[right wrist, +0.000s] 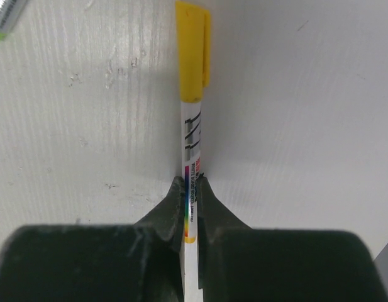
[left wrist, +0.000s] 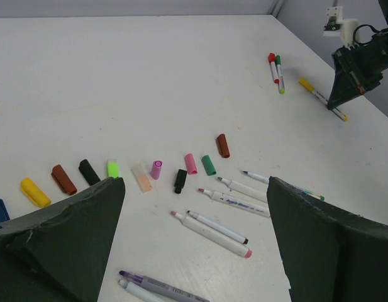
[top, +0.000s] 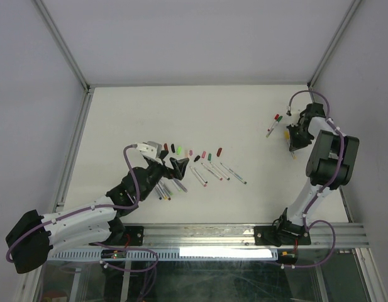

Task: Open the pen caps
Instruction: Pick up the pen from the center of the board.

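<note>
Right gripper: jaws pinched tight on the white barrel of a yellow pen, low down near its back end.
Yellow cap: on the pen, pointing away from the fingers; the pen lies flat on the table.
Left gripper: jaws spread wide with nothing between them, hanging over the open pens.
Caps: loose ones lie in a ragged row on the table just beyond the left gripper, running blue, yellow, brown, black, green, peach, pink and dark red.
Capped pair: a red and a green pen side by side, near the right gripper and well apart from the row.
Table: plain white, a little scuffed close up.
Room: pale grey walls on three sides, a metal rail along the near edge carrying both arms.
Top view only: both arms whole, left reaching to mid-table, right at the far right side.
Left wrist only: the row of caps up close, plus the right gripper from the side.
Right wrist only: the grip itself and the print on the barrel.
</note>
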{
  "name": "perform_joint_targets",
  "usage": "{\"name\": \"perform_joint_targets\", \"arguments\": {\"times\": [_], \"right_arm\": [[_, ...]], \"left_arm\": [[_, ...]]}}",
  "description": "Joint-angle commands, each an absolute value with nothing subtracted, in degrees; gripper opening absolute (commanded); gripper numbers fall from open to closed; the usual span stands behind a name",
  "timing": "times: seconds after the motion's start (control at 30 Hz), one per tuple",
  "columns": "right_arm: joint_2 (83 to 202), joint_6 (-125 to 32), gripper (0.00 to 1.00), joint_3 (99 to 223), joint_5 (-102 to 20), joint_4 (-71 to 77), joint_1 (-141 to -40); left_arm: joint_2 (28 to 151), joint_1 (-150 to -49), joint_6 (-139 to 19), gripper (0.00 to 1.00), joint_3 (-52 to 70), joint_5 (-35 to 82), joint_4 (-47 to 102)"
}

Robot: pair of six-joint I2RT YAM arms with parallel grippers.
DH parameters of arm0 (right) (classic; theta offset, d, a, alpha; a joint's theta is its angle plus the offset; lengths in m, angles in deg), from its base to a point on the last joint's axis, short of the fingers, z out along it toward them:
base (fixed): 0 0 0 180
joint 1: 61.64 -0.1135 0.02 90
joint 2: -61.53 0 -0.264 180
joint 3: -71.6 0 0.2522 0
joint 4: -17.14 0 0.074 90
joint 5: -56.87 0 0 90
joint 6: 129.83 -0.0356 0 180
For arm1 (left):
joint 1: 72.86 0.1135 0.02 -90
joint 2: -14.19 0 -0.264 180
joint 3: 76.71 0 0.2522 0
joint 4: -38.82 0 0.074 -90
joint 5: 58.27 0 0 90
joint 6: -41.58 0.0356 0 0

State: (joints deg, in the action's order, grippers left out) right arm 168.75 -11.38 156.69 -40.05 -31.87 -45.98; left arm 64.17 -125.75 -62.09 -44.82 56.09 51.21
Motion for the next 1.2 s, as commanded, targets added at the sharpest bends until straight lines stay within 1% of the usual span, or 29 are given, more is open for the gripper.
{"name": "perform_joint_targets", "arguments": {"times": [0.0,0.13,0.3,0.4,0.6,0.77,0.87,1.0,1.17], "right_arm": [[167.75,-10.73,0.0,155.25,-42.95,-34.61,-45.25],[166.34,-10.8,0.0,155.12,-46.12,-34.7,-45.12],[163.73,-11.38,0.0,154.74,-51.35,-34.52,-45.11],[162.25,-11.76,0.0,154.5,-54.07,-34.25,-45.11],[159.11,-12.39,0.0,154.1,-61.98,-34.03,-45.61],[156.38,-13.55,0.0,154.19,-69.37,-34.37,-46.78],[154.42,-14.34,0.0,154.15,-74.1,-34.37,-47.81],[151.52,-15.65,0.0,153.74,-81.2,-34.3,-49.85],[148.61,-17.06,0.0,153.09,-87.69,-34.01,-53.22]], "left_arm": [[64.4,-125.86,-63.83,0.99,-44.02,53.36,55.18],[65.71,-125.86,-66.96,0.99,-44.25,49.87,58.63],[71.83,-125.78,-73.54,0.99,-43.98,41.91,69.63],[79.22,-125.38,-78.12,0.99,-39.75,37.79,74.22],[94.45,-122.91,-87.64,0.99,-29.36,33.65,77.4],[108.09,-117.82,-99.77,0.97,-25.86,26.68,92.99],[115.32,-116.85,-105.4,0.96,-22.62,25.47,99.73],[121.72,-116.85,-106.82,0.94,-16.32,24.86,100.36],[126.57,-116.82,-107.53,0.94,-11.15,23.93,102.13]]}}
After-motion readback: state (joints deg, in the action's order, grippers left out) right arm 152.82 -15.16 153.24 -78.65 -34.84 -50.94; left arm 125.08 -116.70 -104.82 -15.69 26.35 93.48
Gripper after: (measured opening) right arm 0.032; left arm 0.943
